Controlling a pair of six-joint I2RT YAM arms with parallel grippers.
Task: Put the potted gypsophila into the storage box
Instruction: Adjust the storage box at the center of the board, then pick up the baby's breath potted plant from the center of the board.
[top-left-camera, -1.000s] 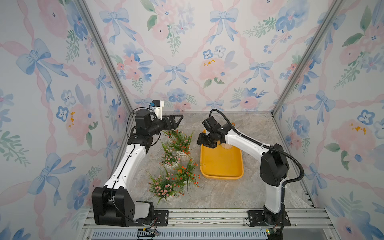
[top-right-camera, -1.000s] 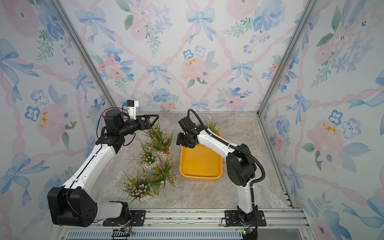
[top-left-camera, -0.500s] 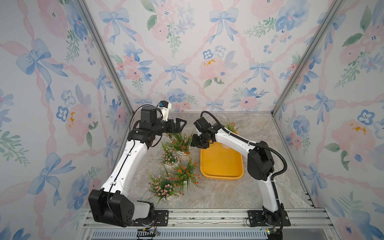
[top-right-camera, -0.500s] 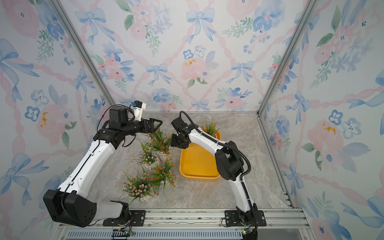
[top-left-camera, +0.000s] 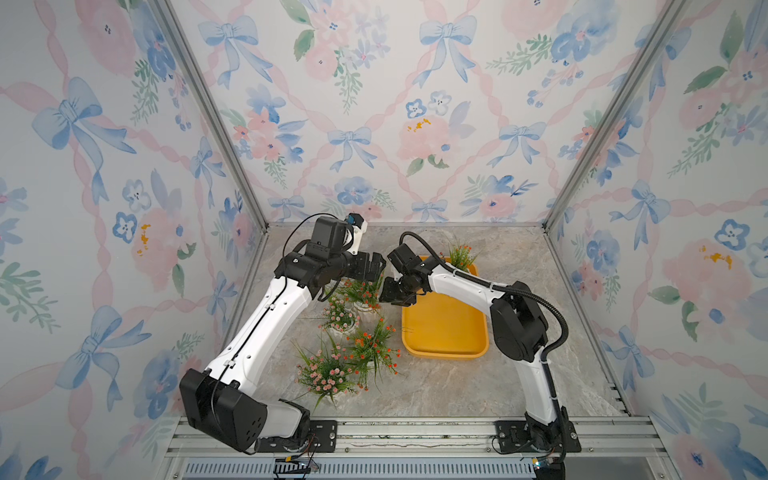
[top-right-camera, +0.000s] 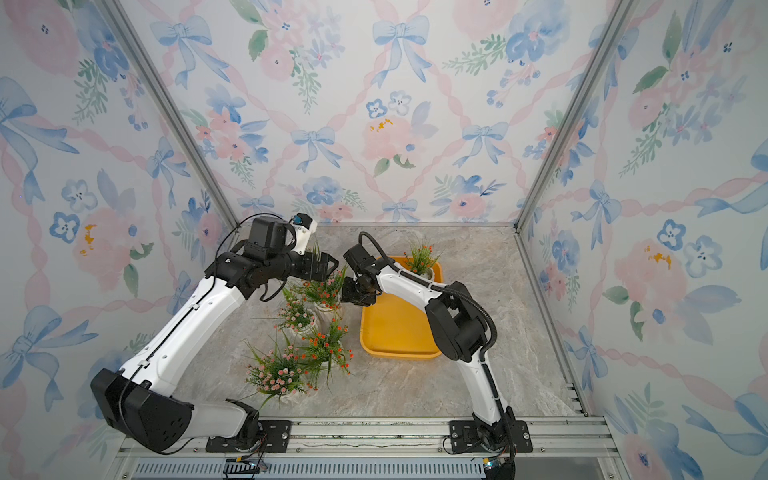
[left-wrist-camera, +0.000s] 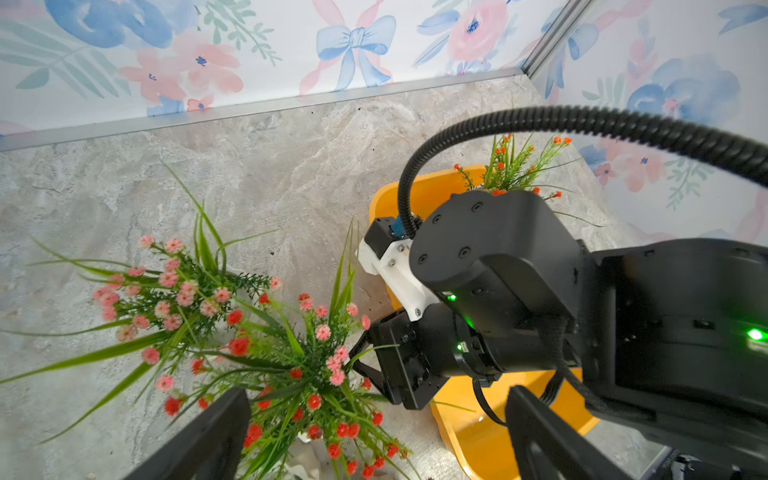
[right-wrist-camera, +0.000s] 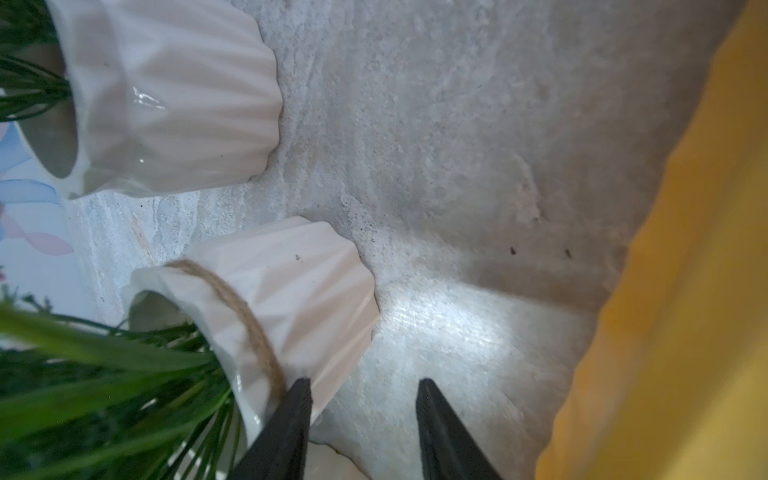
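The yellow-orange storage box (top-left-camera: 444, 328) (top-right-camera: 395, 328) lies right of centre, with one orange-flowered potted gypsophila (top-left-camera: 461, 255) standing in its far corner. Several more potted gypsophila cluster on the table left of it; the farthest has red flowers (top-left-camera: 363, 293) (left-wrist-camera: 316, 399). My right gripper (top-left-camera: 384, 293) (right-wrist-camera: 363, 382) is low beside that plant's ribbed white pot with a twine band (right-wrist-camera: 291, 282). Its jaws are open with only bare table between them, and one finger overlaps the pot's side. My left gripper (top-left-camera: 376, 266) (left-wrist-camera: 376, 395) hovers open above the same plant.
A pink-flowered pot (top-left-camera: 338, 313), an orange-flowered one (top-left-camera: 374, 343) and a bigger pink one (top-left-camera: 324, 374) stand nearer the front. A second ribbed white pot (right-wrist-camera: 174, 104) sits close by. The box rim (right-wrist-camera: 685, 291) runs just beside my right gripper. Walls enclose the table.
My right gripper swung left from over the box down to the red-flowered plant, its jaws narrowing. My left arm reached rightward over the same plant, still open.
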